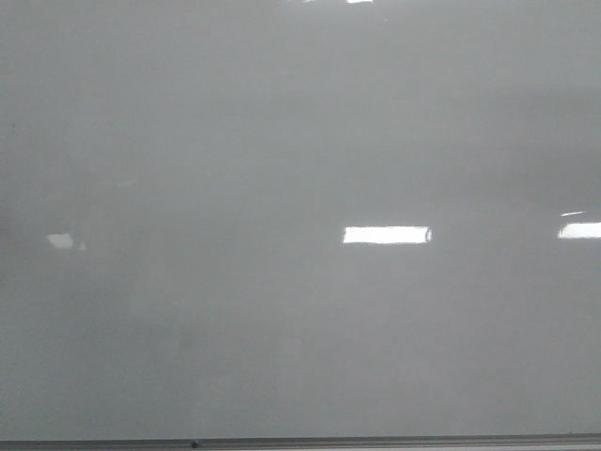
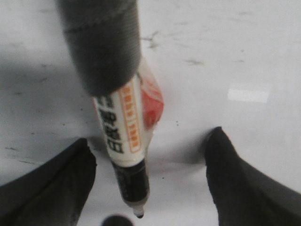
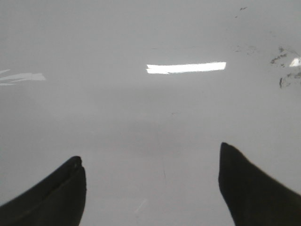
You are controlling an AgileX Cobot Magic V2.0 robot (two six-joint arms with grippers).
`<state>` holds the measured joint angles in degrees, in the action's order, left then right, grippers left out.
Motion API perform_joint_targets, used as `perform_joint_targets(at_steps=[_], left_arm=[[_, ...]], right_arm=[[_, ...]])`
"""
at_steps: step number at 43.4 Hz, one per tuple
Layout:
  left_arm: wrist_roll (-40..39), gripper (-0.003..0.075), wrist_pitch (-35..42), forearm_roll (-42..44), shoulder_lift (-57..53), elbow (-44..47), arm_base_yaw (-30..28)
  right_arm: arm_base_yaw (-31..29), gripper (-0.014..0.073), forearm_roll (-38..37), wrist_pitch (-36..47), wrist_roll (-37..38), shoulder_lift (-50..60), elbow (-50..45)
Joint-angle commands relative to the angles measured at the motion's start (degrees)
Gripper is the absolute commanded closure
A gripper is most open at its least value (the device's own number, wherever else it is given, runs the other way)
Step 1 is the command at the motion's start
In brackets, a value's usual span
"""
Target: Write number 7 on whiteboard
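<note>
Front view — bare whiteboard (image 1: 282, 141) (glare patches)

Whiteboard (image 1: 282, 141) cut off at top, left and right of front view; only thin grey bottom edge (image 1: 376, 441) shown, no arm visible there. Marker (image 2: 129, 141) in left wrist view blurred, label print readable, upper barrel hidden under a grey wrap (image 2: 101, 42), tip almost at frame edge. Fingers (image 3: 51, 197) of right claw cropped by frame; faint smudges (image 3: 282, 70) too small to identify.
</note>
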<state>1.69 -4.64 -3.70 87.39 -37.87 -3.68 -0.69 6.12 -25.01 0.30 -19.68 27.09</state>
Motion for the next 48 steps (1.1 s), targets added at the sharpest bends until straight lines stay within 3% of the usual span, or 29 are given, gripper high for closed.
perform_joint_targets(at_steps=[1, 5, 12, 16, 23, 32, 38, 48], left_arm=[[-0.63, 0.0274, 7.98, -0.38, -0.29, -1.7, -0.64], [-0.63, 0.0366, 8.77, -0.38, -0.29, -1.7, -0.64], [-0.63, 0.0594, 8.89, -0.38, -0.29, -1.7, -0.64], [-0.63, 0.0679, 8.67, -0.38, -0.97, -1.7, -0.64], [-0.63, 0.0692, 3.82, -0.38, -5.69, -2.14, -0.64], [-0.4, 0.0692, -17.16, -0.83, -13.56, -8.86, 1.87], [6.23, 0.0692, -28.95, -1.23, -15.99, -13.91, 9.27], [28.02, 0.0692, -30.82, -9.48, -21.61, -15.24, 28.56]], right_arm=[[0.05, -0.0006, -0.64, 4.26, -0.3, -0.74, 1.91], [0.05, -0.0006, -0.64, 4.26, -0.3, -0.74, 1.91], [0.05, -0.0006, -0.64, 4.26, -0.3, -0.74, 1.91], [0.05, -0.0006, -0.64, 4.26, -0.3, -0.74, 1.91], [0.05, -0.0006, -0.64, 4.26, -0.3, -0.74, 1.91], [1.09, -0.0006, 1.08, 1.75, -0.3, -0.95, 1.98], [4.16, -0.0006, 2.03, -2.96, -3.81, -4.21, 3.07], [14.21, -0.0004, 12.76, -11.68, -18.12, -16.51, 8.92]])
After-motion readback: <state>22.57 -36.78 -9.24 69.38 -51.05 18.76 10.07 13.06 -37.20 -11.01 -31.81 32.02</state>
